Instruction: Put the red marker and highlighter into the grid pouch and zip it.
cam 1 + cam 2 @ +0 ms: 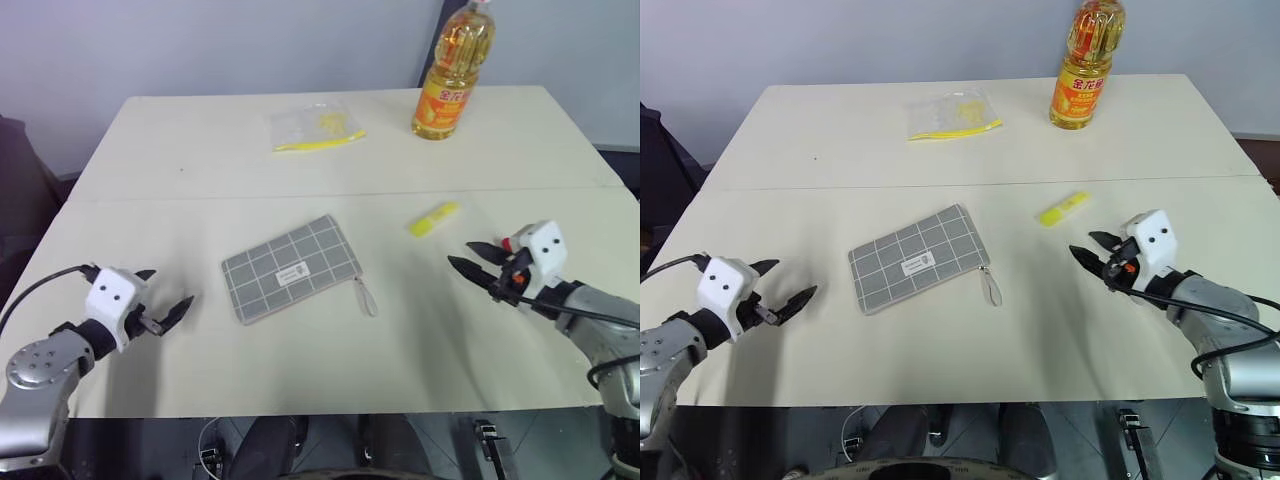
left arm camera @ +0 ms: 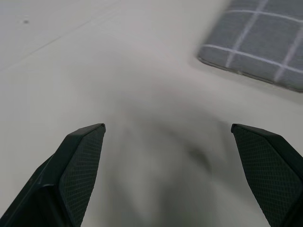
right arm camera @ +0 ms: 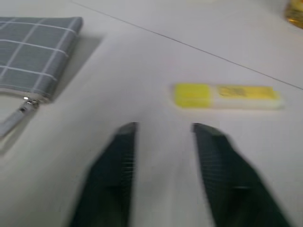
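Reaching for the highlighter looks like the step in hand, and going left to right shows what it calls for. The left gripper (image 1: 165, 297) hovers over bare table (image 1: 150, 150) well left of the pouch, its two black fingers spread wide and holding nothing; it would do well to wait there, ready to steady the pouch later. The grid pouch (image 1: 291, 268) lies flat near the table's middle, a grey fabric rectangle crossed by white lines, with a small white label on its face and a cord pull (image 1: 365, 296) trailing from the corner nearest the right arm; I judge it zipped, though the zipper line is too small to tell, so it would need opening before anything goes in. The highlighter (image 1: 434, 219) is a short, stubby bright yellow pen lying on its side, right of the pouch and apart from it. The right gripper (image 1: 467, 257) hangs just beside it, nearer the robot, fingers parted by a narrow gap and empty. To grasp well, it should widen a little, come down square across the short barrel, and close at mid-length so the pen does not roll. The red marker I cannot make out on the table. A clear plastic bag (image 1: 314, 127) and an oil bottle (image 1: 453, 75) stand far back, out of the way.
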### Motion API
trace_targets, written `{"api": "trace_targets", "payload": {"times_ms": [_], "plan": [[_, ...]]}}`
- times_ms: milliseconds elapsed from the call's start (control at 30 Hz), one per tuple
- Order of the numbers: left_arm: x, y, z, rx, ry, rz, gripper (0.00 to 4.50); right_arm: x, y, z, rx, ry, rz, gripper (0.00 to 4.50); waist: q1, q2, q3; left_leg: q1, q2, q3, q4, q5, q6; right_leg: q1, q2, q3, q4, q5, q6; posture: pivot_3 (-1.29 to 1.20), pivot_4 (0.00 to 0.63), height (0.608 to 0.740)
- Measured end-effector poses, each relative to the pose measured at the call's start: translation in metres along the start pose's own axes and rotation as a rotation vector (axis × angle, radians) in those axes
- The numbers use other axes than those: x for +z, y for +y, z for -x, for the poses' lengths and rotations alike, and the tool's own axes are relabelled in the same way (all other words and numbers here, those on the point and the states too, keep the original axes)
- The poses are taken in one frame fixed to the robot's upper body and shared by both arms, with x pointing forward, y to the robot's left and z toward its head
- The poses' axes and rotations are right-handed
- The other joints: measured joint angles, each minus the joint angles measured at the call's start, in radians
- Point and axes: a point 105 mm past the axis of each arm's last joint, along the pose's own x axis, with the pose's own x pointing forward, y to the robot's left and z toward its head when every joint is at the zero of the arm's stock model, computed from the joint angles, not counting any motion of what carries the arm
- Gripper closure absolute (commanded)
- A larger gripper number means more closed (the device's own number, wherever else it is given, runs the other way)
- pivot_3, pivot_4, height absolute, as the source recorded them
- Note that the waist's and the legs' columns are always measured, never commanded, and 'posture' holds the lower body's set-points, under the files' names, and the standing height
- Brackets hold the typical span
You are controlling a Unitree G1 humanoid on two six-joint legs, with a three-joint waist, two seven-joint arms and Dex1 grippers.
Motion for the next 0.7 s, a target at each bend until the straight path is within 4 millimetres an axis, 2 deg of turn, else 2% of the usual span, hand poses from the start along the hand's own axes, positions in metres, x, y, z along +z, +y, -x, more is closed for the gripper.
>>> {"api": "trace_targets", "payload": {"times_ms": [33, 200, 367, 467, 700], "plan": [[0.000, 0.000, 0.000, -0.001, -0.004, -0.015, 0.00, 0.000, 0.002, -0.003, 0.009, 0.004, 0.009, 4.44, 0.001, 0.000, 0.000, 0.000, 0.000, 0.000, 0.000, 0.000, 0.000, 0.000, 0.000, 0.000, 0.000, 0.000, 0.000, 0.00, 0.150, 0.740], [0.008, -0.001, -0.003, -0.011, -0.042, -0.138, 0.00, 0.012, 0.016, -0.028, 0.058, -0.025, 0.033, 4.44, 0.000, 0.000, 0.000, 0.000, 0.000, 0.000, 0.000, 0.000, 0.000, 0.000, 0.000, 0.000, 0.001, 0.000, 0.000, 0.00, 0.150, 0.740], [0.008, -0.011, -0.007, -0.123, -0.038, -0.324, 0.00, 0.019, 0.022, -0.058, 0.031, -0.005, 0.063, 4.44, -0.002, 0.000, 0.000, 0.000, 0.000, 0.000, 0.000, 0.000, 0.000, -0.001, 0.000, 0.000, 0.000, 0.000, 0.000, 0.00, 0.150, 0.740], [0.010, -0.021, -0.009, -0.205, -0.056, -0.414, 0.00, 0.015, 0.025, -0.078, 0.012, 0.041, 0.081, 4.44, 0.000, 0.000, 0.000, 0.000, 0.000, 0.000, -0.001, 0.000, 0.000, -0.002, 0.000, 0.000, 0.001, 0.000, 0.000, 0.00, 0.150, 0.740], [0.020, -0.028, -0.024, -0.271, -0.131, -0.533, 0.00, 0.003, 0.034, -0.099, 0.041, 0.104, 0.087, 4.44, -0.001, 0.001, 0.000, 0.000, -0.001, 0.000, -0.001, 0.001, 0.002, -0.002, 0.000, 0.000, 0.001, 0.003, 0.003, 0.00, 0.150, 0.740]]}}
